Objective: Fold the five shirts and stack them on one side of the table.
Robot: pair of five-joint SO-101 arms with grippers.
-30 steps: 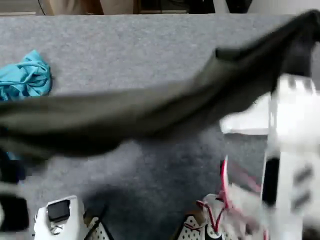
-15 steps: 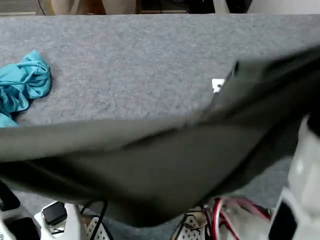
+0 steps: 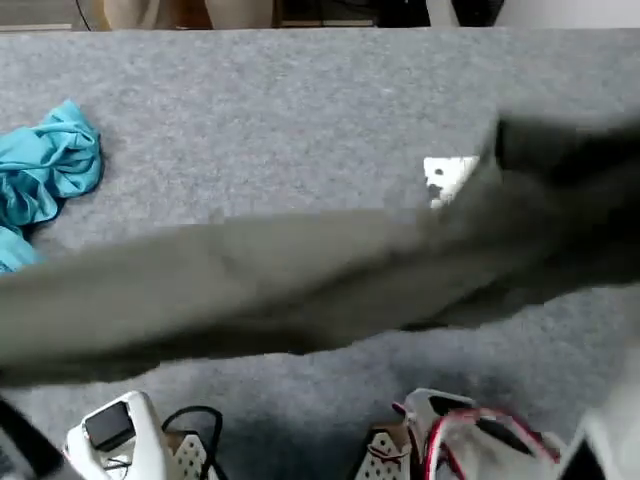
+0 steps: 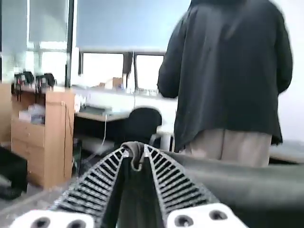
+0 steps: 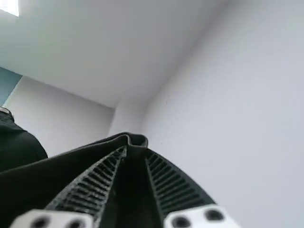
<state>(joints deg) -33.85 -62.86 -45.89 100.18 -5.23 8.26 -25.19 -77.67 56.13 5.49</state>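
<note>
A dark grey shirt (image 3: 300,280) hangs stretched across the table in the high view, held up at both ends. My left gripper (image 4: 137,156) is shut on a pinch of its cloth, and the dark shirt (image 4: 228,185) trails off to one side. My right gripper (image 5: 132,145) is shut on another edge of the dark shirt (image 5: 42,180), raised and pointing at a wall and ceiling. A crumpled teal shirt (image 3: 45,170) lies at the table's left edge. A white folded shirt (image 3: 448,178) peeks out behind the grey one at the right.
The grey felt table (image 3: 280,110) is bare along its far edge. The arm bases and cables (image 3: 440,450) sit along the near edge. In the left wrist view a person stands beyond the table, with a desk and chair behind.
The stretched grey shirt has swung: it dropped toward the near edge, then lifted back toward mid-table. Only a small patch of the white shirt shows at the right.
</note>
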